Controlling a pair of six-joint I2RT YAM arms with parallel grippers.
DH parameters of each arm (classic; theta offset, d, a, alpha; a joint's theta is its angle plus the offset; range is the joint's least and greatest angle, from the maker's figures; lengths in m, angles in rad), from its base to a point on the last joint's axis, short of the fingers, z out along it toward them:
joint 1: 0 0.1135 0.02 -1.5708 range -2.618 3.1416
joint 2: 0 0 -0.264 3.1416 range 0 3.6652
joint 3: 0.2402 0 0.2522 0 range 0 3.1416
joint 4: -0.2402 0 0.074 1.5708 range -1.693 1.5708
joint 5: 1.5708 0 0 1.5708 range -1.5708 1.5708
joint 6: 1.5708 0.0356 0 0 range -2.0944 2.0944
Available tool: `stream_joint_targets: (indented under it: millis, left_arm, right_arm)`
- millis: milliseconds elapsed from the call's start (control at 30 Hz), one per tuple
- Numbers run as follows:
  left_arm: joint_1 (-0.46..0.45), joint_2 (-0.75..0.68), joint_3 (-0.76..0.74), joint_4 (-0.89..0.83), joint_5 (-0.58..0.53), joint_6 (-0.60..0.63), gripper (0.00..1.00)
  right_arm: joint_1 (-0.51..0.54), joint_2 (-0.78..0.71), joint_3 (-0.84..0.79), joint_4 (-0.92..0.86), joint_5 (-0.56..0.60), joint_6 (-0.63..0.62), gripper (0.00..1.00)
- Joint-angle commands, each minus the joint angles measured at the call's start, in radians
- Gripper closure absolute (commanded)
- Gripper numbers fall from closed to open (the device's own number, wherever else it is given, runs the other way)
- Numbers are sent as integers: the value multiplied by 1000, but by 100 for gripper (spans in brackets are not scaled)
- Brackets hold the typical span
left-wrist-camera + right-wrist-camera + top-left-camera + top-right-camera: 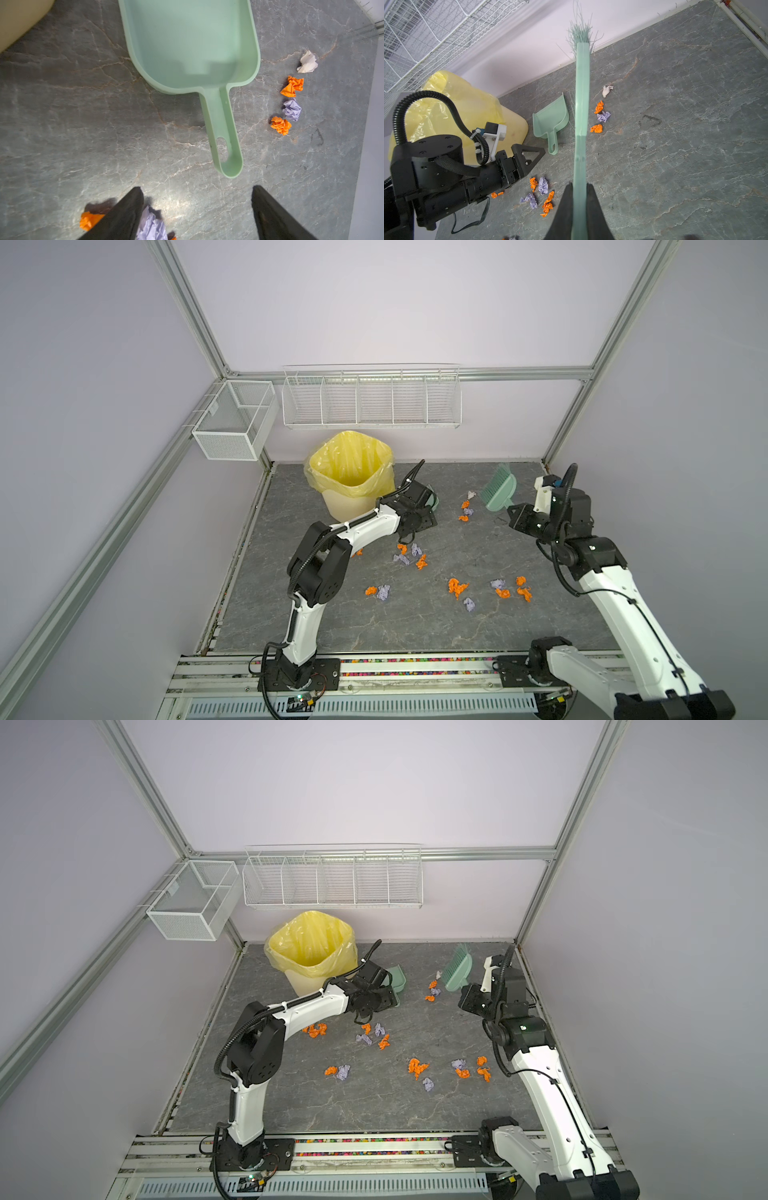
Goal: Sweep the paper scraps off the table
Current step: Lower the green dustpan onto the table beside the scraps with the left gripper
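- okay, left gripper (197, 188) hangs over the table (83, 116), jaws spread wide with nothing between them. the mint dustpan (193, 41) lies just ahead of the tips, its handle (225, 128) pointing back toward the gap.
- right gripper (579, 185) is pinched tight on the brush (582, 93), taking it low on the flat handle. the bristles sit far out ahead of the jaws, seemingly lifted clear of the table.
- paper scraps (292, 86): a short row of wads ahead of the left jaws and off to one side, near the dustpan handle but apart from it. a few more lie right under the left fingertips, and other clusters are scattered across the table in both top views.
- handling call: these wads look feather-light, soft and springy. a hard flick would likely send them rolling, so slow, low strokes.
- no sense pinching scraps one by one. the hold worth taking is the dustpan handle, mid-length: stiff thin plastic, probably a touch slick.
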Motion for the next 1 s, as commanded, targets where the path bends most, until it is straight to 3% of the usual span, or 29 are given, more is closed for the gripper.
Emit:
stream_joint_targets:
  millis: [0, 100, 533, 967]
  left_arm:
    - [2, 28, 38, -9, -28, -26, 22]
    - [2, 44, 58, -4, -42, -32, 30]
    - [0, 89, 85, -5, -87, -18, 42]
    - [-6, 127, 125, 11, -77, -19, 45]
  right_arm:
    - [-6, 8, -3, 25, -9, -27, 93]
    - [-6, 3, -7, 26, -8, -22, 93]
    - [-6, -4, -12, 28, -27, -15, 93]
    - [-6, -8, -15, 35, -26, -10, 93]
